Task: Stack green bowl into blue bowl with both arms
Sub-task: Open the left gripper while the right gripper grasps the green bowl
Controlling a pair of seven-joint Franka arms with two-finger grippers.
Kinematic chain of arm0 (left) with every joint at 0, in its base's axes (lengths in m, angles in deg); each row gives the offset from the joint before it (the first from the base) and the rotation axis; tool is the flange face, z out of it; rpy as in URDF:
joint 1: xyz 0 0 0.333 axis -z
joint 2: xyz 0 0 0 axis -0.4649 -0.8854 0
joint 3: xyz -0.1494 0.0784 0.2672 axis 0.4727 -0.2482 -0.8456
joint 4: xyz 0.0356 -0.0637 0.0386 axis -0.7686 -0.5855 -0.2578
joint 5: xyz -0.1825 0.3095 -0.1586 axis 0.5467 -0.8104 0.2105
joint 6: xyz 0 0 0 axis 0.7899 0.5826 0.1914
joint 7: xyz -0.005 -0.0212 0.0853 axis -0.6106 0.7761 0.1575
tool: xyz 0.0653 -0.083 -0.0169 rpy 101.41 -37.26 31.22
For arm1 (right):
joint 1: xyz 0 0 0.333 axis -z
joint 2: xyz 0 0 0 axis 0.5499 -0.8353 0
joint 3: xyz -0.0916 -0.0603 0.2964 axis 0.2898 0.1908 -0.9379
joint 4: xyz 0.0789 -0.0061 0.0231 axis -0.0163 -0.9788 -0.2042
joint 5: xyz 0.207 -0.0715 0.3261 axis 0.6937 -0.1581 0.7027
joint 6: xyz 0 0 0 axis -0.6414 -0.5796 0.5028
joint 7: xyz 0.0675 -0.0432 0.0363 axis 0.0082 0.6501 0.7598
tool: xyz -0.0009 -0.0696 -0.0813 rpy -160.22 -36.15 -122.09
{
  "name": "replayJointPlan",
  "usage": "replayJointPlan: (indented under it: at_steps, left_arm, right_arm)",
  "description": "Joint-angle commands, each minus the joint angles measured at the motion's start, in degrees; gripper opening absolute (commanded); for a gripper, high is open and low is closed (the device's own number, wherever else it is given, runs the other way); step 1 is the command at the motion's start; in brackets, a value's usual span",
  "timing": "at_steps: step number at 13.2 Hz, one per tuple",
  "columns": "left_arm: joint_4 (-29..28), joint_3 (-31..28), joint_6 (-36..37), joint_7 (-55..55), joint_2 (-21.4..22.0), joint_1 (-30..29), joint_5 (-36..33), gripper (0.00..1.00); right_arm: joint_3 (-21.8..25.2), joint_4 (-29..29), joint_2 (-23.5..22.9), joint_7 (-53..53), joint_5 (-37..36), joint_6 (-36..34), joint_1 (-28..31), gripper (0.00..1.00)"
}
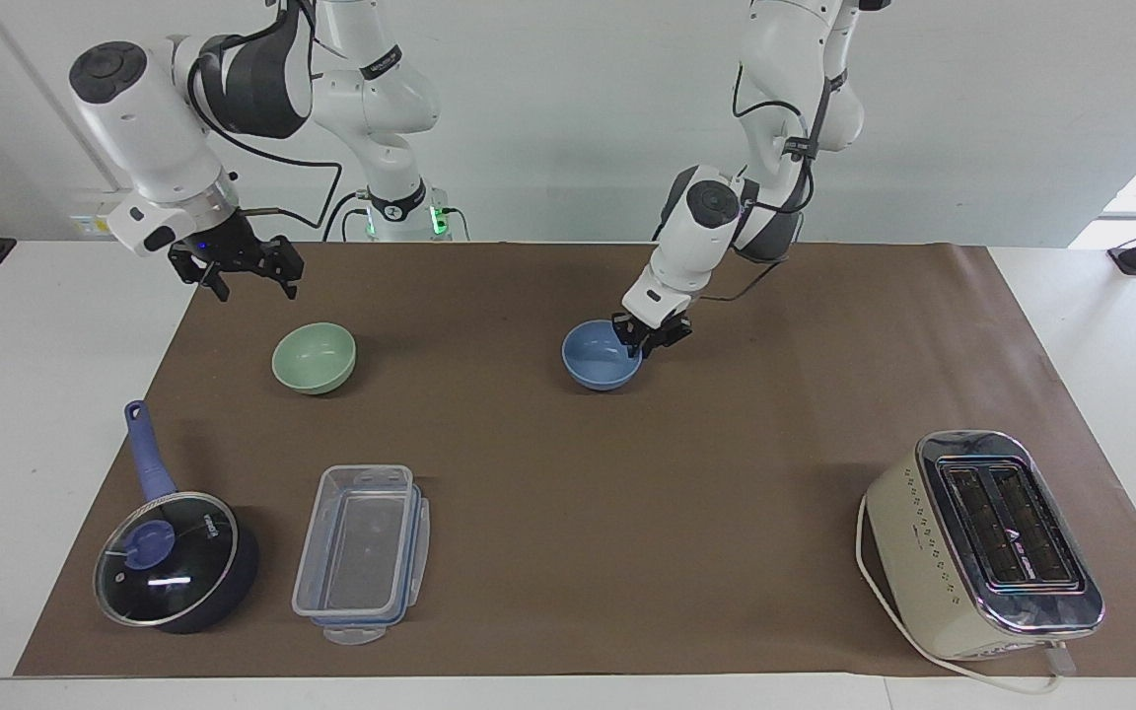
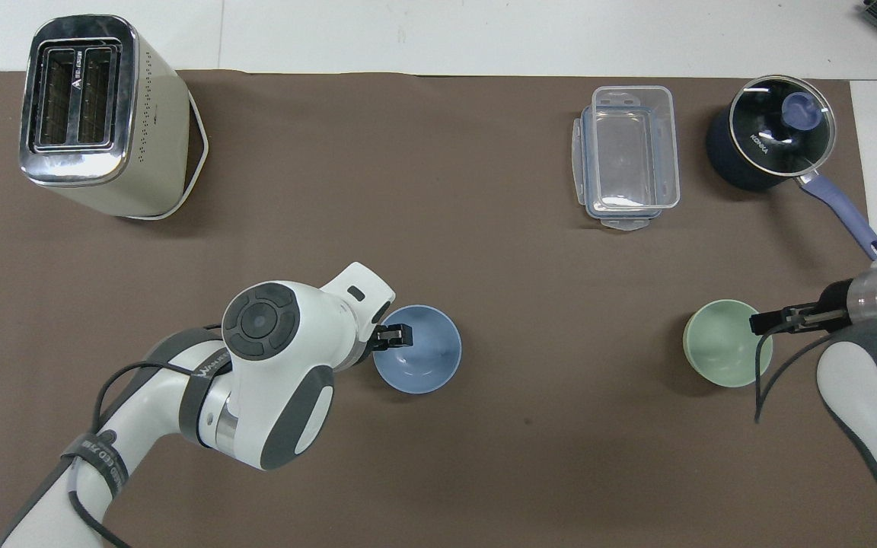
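Note:
The blue bowl [image 1: 603, 357] [image 2: 417, 350] stands upright on the brown mat near the middle of the table. My left gripper [image 1: 651, 333] [image 2: 395, 336] is low at its rim, on the side toward the left arm's end. Its fingers are parted, one on each side of the rim, and it looks open. The green bowl [image 1: 314, 357] [image 2: 720, 354] sits empty on the mat toward the right arm's end. My right gripper [image 1: 250, 281] hangs open in the air over the mat beside the green bowl, well above it and touching nothing.
A cream toaster [image 1: 982, 542] [image 2: 96, 114] stands at the left arm's end, farther from the robots. A clear plastic container [image 1: 361, 552] [image 2: 629, 156] and a dark lidded saucepan [image 1: 174, 557] [image 2: 770, 141] with a blue handle lie farther out than the green bowl.

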Motion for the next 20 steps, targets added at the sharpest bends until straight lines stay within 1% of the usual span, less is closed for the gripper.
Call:
replayJointPlan:
  at_steps: [1, 2, 3, 5, 8, 9, 10, 11, 13, 15, 16, 17, 18, 20]
  left_arm:
    - [3.31, -0.25, 7.96, -5.83, 5.3, -4.95, -1.82, 1.0]
    - [4.1, -0.25, 9.64, -9.35, 7.59, -7.41, -2.61, 1.0]
    - [6.02, -0.25, 12.0, -12.17, 9.0, -9.52, -4.1, 1.0]
    - [12.16, -0.25, 18.76, -15.09, 9.28, -12.69, -8.05, 1.0]
    - [20.6, -0.33, 25.98, -19.65, 9.28, -18.22, -10.09, 1.0]
    - [24.2, -0.33, 29.83, -20.98, 9.28, -20.42, -10.09, 1.0]
    - [27.62, -0.33, 34.13, -22.9, 9.19, -22.7, -10.09, 1.0]
    - [30.1, -0.33, 36.96, -25.27, 9.1, -24.29, -10.18, 1.0]
    - [33.79, -0.51, 40.4, -27.23, 8.32, -26.5, -10.35, 1.0]
    - [37.92, -0.51, 43.22, -28.45, 6.13, -28.52, -10.18, 1.0]
    - [39.68, -0.51, 44.19, -30.37, 5.24, -29.14, -10.27, 1.0]
    - [40.4, -0.34, 44.37, -31.7, 4.63, -29.4, -11.66, 1.0]
    - [40.49, -0.33, 44.37, -32.76, 4.62, -29.32, -13.07, 1.0]
    - [39.71, -0.33, 44.28, -33.82, 5.58, -29.14, -13.26, 1.0]
  right_arm:
    - [-0.12, -2.22, -3.54, 3.9, 0.51, 5.12, 1.98, 1.0]
    - [-0.12, -3.53, -4.17, 5.13, 0.51, 7.31, 2.95, 1.0]
    - [-0.12, -4.67, -4.61, 5.4, 0.51, 8.73, 3.13, 1.0]
    - [-0.12, -5.99, -5.06, 5.4, 0.51, 9.71, 3.14, 1.0]
    - [-0.12, -6.53, -5.93, 5.58, 0.51, 10.58, 3.14, 0.99]
    - [-0.12, -6.53, -6.11, 6.01, 0.51, 10.76, 3.14, 0.69]
    - [-0.12, -6.44, -6.2, 6.54, 0.51, 10.76, 3.14, 0.3]
    - [-0.12, -6.44, -6.2, 5.94, 0.51, 10.76, 3.14, 0.0]
    - [-0.12, -6.09, -6.37, 5.75, 0.6, 10.76, 3.22, 0.0]
    - [-0.12, -5.48, -6.64, 5.75, 0.6, 10.5, 3.22, 0.0]
    - [-0.12, -3.99, -5.94, 5.93, 0.6, 9.28, 3.05, 0.0]
    - [-0.21, -2.32, -4.89, 5.76, 0.6, 6.14, 2.7, 0.0]
    - [-0.3, -0.13, -3.92, 5.41, 0.69, 1.5, 2.61, 0.0]
    - [-0.91, 3.92, -1.11, 5.4, 3.74, -4.85, 2.26, 0.0]
